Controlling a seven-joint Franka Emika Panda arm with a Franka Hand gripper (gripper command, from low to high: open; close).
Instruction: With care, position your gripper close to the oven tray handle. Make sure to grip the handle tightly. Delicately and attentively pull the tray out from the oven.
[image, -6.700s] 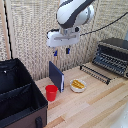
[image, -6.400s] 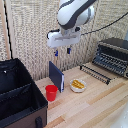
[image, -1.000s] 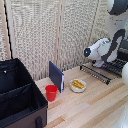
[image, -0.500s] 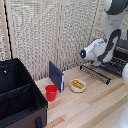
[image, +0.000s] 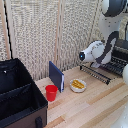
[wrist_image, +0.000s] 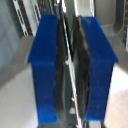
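Observation:
My gripper (wrist_image: 70, 67) is shut on the oven tray handle (wrist_image: 70, 85), a thin shiny metal edge that runs between the two dark-blue fingers (wrist_image: 47, 70). In the exterior view the white end piece of the gripper (image: 101, 62) sits low at the right, over the front of the tray (image: 100, 72). The tray is a dark wire rack inside the oven (image: 121, 52). Its handle (image: 93, 74) runs along the front edge. The fingertips are hidden by the arm in that view.
A small dish of yellow food (image: 77, 85), an upright blue board (image: 56, 76) and a red cup (image: 51, 92) stand on the wooden table (image: 95, 107). A big black open case (image: 20, 97) fills the exterior view's left. A slatted screen stands behind.
The arm came down from high above the dish to the rack at the right. It is now still.

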